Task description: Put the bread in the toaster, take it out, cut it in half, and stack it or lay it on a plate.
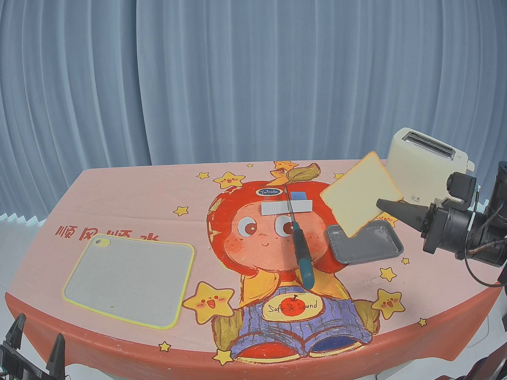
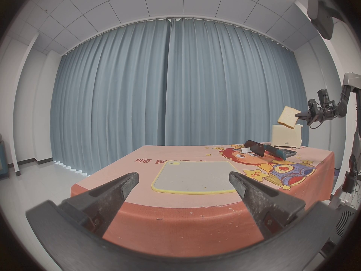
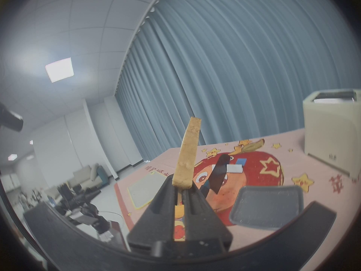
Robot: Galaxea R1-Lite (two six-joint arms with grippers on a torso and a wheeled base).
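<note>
A pale slice of bread [image 1: 360,193] hangs in the air over the grey plate [image 1: 369,249], tilted, with my right gripper [image 1: 384,203] shut on its lower right corner; the right wrist view shows the bread [image 3: 187,155] edge-on between the pads. The cream toaster [image 1: 425,164] stands at the table's far right, just behind the bread, its slot empty. A knife [image 1: 299,237] with a teal handle lies mid-table. The cutting board [image 1: 129,278], grey with a yellow rim, lies near the left front. My left gripper [image 2: 184,192] is open, low off the table's front left corner.
A white strip and a small blue tag [image 1: 289,205] lie under the knife blade. The cartoon tablecloth [image 1: 158,201] covers the curved table. A blue curtain hangs close behind the table. Bare cloth lies between the board and the knife.
</note>
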